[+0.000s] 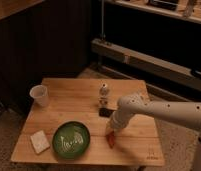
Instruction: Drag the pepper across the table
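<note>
The small red-orange pepper [110,139] is held in my gripper at the light wooden table [139,142], just right of the green plate [71,139], near the front edge. My gripper [113,131] comes in from the right on a white arm and points down onto the pepper's upper end, gripping it. The arm covers the table's right middle.
A white cup [39,95] stands at the table's left back. A white sponge-like block [40,141] lies at the front left. A small white figurine [103,94] stands at the middle back with a small dark object [104,113] in front of it. Dark shelving is behind.
</note>
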Robot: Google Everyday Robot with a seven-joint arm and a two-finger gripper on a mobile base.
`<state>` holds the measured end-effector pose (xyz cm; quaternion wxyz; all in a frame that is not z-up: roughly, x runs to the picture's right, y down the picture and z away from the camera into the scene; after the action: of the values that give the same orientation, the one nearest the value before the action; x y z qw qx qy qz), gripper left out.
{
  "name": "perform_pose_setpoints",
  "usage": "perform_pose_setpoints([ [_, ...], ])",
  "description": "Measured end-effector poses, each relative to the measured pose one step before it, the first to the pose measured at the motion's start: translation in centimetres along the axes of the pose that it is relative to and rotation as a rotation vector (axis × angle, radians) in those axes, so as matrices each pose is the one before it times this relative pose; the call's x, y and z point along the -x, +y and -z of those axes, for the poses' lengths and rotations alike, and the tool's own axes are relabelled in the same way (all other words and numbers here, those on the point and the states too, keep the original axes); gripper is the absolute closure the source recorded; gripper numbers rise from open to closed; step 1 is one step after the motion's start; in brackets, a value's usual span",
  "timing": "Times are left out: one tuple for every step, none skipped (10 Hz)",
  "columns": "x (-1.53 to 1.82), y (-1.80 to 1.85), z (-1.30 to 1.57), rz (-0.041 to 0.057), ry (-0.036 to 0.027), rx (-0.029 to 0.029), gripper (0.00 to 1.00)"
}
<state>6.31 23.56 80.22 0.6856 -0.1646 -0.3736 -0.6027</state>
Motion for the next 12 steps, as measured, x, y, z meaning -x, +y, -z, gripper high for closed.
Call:
perform_pose_setpoints([
  [0.152, 0.186, 0.021, -0.00014, 0.00005, 0.00112, 1.00],
  [0.137, 0.196, 0.068, 0.00011, 0.00054, 0.00115, 1.00],
  [0.118, 0.143, -0.055, -0.00006, -0.00136, 0.00077, 1.00],
  [0.035, 0.028, 0.054, 0.00053, 0.00079, 0.00061, 1.00],
  [0.070, 0.078, -0.002, 0.00045, -0.00044, 0.00098, 1.00],
  [0.054, 0.077, -0.013, 0.00061, -0.00044, 0.00067, 1.00],
  [0.133, 0.137, 0.006, 0.00061, -0.00050, 0.00135, 1.00],
  [0.099, 0.110, 0.009, 0.00045, 0.00016, 0.00093, 1.00],
  [0.053, 0.022, 0.030, 0.00090, 0.00037, 0.00019, 1.00],
  [0.074, 0.086, -0.003, 0.00040, -0.00066, 0.00066, 1.00],
  [0.068, 0.140, 0.006, 0.00031, -0.00032, 0.00043, 1.00],
  [0.087, 0.112, -0.013, 0.00035, -0.00069, 0.00082, 1.00],
])
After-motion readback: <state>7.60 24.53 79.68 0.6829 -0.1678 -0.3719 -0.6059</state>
